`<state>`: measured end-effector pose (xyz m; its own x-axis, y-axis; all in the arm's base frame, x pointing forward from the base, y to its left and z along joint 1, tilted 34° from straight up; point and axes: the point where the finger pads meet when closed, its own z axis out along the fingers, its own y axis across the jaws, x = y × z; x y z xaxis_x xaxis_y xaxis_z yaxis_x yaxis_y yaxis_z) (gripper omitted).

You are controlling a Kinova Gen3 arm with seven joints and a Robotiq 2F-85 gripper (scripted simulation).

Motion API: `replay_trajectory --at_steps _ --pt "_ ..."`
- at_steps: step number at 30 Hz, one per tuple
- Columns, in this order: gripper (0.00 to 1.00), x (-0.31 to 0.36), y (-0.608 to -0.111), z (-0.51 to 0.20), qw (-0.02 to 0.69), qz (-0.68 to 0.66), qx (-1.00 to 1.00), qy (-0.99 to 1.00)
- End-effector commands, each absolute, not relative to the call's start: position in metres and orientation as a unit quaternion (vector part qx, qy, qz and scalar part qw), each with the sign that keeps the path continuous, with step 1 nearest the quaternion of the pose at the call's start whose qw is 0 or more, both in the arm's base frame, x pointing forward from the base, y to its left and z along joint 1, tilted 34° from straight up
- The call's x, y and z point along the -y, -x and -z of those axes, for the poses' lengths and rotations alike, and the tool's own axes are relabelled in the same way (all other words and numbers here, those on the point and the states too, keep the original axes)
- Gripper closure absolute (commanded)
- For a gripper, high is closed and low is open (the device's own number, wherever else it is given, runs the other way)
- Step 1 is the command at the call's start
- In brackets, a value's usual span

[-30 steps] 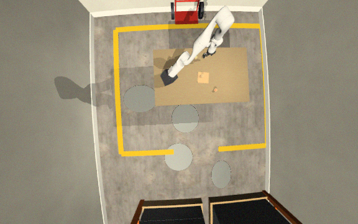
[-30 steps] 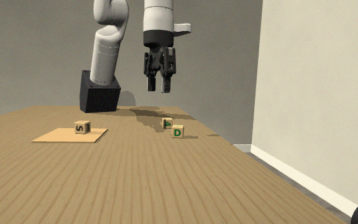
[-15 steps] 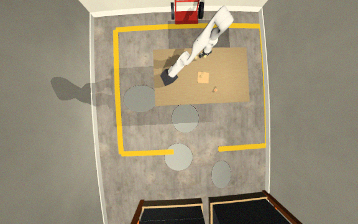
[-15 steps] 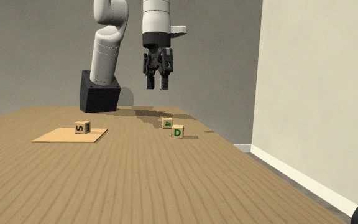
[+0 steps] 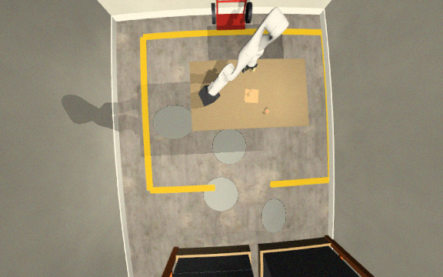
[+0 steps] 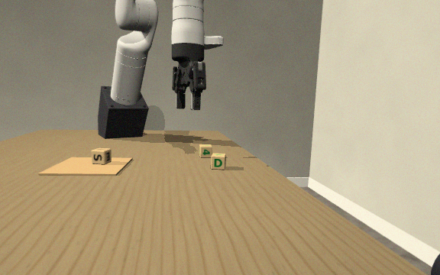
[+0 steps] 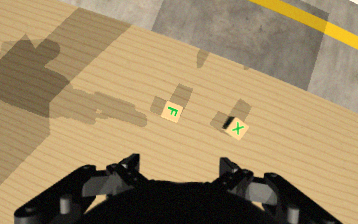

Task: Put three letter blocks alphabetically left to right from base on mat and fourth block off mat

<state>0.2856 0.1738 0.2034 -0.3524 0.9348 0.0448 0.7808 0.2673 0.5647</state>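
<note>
The tan mat lies flat on the wooden table, and shows from above too. One block stands on the mat, with black S and E on its sides. Two green-lettered blocks stand off the mat near the table's far edge. In the wrist view their tops show F and X. In the exterior view their sides show 4 and D. A fourth block with a red mark lies off the mat. My gripper hangs open and empty high above the two green blocks.
The arm's black base stands at the table's back, behind the mat. The table edge runs close beyond the two green blocks, with a wall to the right. A red cart stands off the table.
</note>
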Motion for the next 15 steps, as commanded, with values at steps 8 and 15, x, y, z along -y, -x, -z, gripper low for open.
replay_trajectory --at_steps 8,15 --pt "0.0 -0.1711 -0.2769 -0.1961 0.149 -0.249 -0.784 -0.548" --pt "0.0 -0.171 -0.2765 -0.1957 0.149 -0.249 -0.784 -0.548"
